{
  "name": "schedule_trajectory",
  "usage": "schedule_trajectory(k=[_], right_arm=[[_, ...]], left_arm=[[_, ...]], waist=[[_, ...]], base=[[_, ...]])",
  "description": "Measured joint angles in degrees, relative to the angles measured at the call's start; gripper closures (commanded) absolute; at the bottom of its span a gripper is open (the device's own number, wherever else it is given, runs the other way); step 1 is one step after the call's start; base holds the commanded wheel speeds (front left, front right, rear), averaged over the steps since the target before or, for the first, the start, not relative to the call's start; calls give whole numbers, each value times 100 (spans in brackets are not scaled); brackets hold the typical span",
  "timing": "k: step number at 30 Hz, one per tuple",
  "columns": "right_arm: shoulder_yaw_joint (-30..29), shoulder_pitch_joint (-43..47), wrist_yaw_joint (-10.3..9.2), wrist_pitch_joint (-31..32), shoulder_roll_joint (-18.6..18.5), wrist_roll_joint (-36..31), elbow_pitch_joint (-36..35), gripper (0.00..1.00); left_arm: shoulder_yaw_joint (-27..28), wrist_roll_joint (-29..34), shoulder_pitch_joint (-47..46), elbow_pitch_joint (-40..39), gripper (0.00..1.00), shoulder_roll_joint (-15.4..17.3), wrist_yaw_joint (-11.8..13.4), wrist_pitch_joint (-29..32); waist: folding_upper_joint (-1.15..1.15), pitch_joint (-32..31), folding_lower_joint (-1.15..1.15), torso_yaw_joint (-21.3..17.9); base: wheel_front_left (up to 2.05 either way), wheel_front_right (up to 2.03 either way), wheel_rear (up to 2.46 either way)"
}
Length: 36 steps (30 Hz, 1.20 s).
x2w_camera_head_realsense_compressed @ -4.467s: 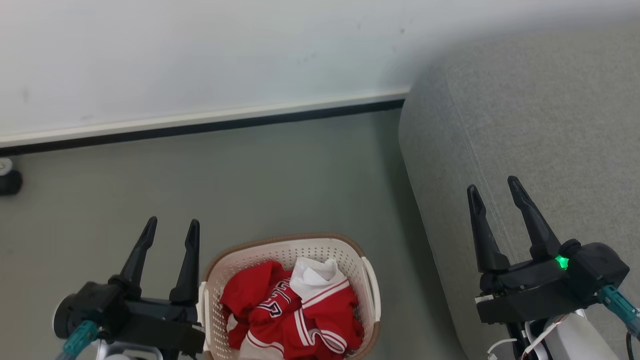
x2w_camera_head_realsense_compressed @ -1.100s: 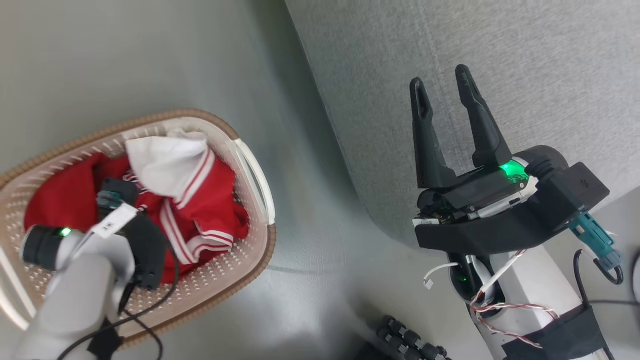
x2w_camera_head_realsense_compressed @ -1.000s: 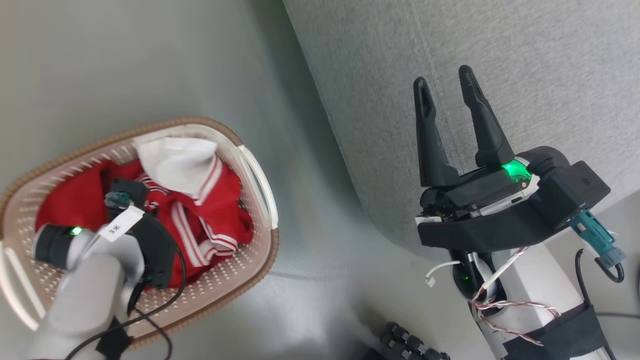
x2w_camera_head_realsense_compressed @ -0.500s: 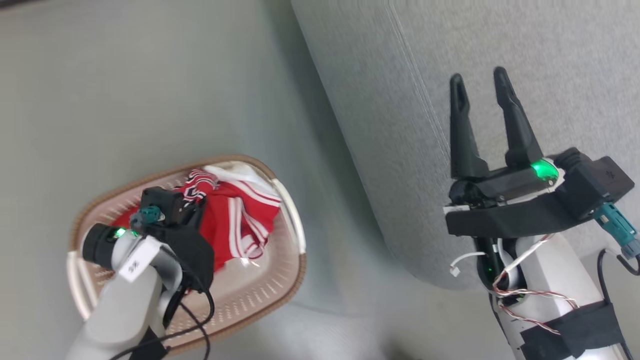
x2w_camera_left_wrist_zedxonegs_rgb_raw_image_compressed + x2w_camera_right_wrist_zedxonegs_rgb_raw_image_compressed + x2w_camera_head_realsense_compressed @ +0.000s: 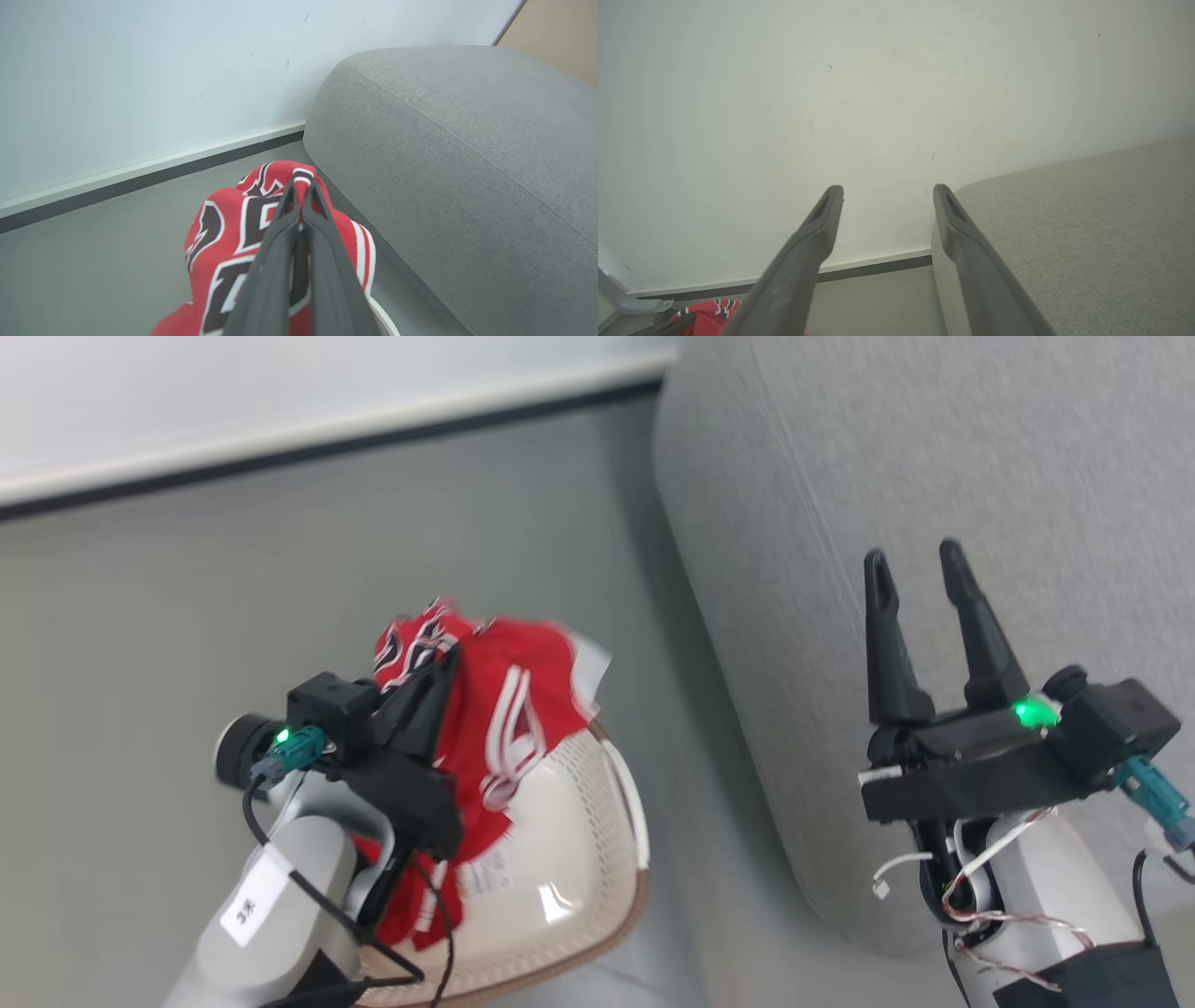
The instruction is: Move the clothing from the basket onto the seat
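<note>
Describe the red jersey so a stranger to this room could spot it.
Find the big grey seat; left of it on the floor sits a cream, brown-rimmed basket. Over the basket, pinched in the left gripper, hangs the jersey: bright red, white-striped, with dark white-edged lettering.

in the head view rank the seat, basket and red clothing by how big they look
1. seat: by far the largest.
2 and 3. basket and clothing: about alike. The clothing is raised nearer the camera and covers part of the basket, so they are unranked.

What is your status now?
Left end effector shut on red lettered jersey, held above cream perforated basket. Right end effector open. No obstacle seen before grey fabric seat.
</note>
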Motion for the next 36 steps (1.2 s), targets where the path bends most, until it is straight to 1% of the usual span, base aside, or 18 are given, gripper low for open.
schedule_trajectory(k=[5, 8, 12, 18, 22, 25, 32, 36], right_arm=[[-16, 226, 112, 0, -25, 0, 158, 0], [-16, 325, 155, 0, -43, 1, 245, 0], [36, 495, 211, 0, -47, 1, 344, 0], [194, 833, 276, 1, -44, 25, 520, 0], [389, 1088, 325, 1, -37, 62, 474, 0], [527, 1121, 327, 1, -37, 65, 400, 0], [911, 1122, 359, 1, -36, 105, 224, 0], [1193, 907, 376, 1, -36, 101, 234, 0]], left_arm=[[-237, -220, -15, -700, 100, -41, 0, -76], [-304, -324, -123, -975, 100, -105, 0, -99], [-313, -356, -448, -1238, 100, -101, 0, -119], [-342, -393, -723, -1312, 100, -98, 0, -124], [-338, -393, -733, -1354, 100, -119, -1, -104], [-354, -399, -727, -1408, 100, -159, -1, -52], [-390, -450, -687, -1432, 100, -208, -1, 68], [-445, -466, -661, -1450, 100, -240, -1, 137]], waist=[[0, -482, 0, 303], [0, -730, 0, 438], [0, -1068, 0, 590], [0, -1585, 0, 740], [0, -1900, -1, 791], [0, -2081, 0, 811], [1, -2286, 0, 838], [1, -2303, 1, 849]], base=[[0, 0, 0], [0, 0, 0], [0, 0, 0], [0, 0, 0], [0, 0, 0], [0, 0, 0], [0, 0, 0], [0, 0, 0]])
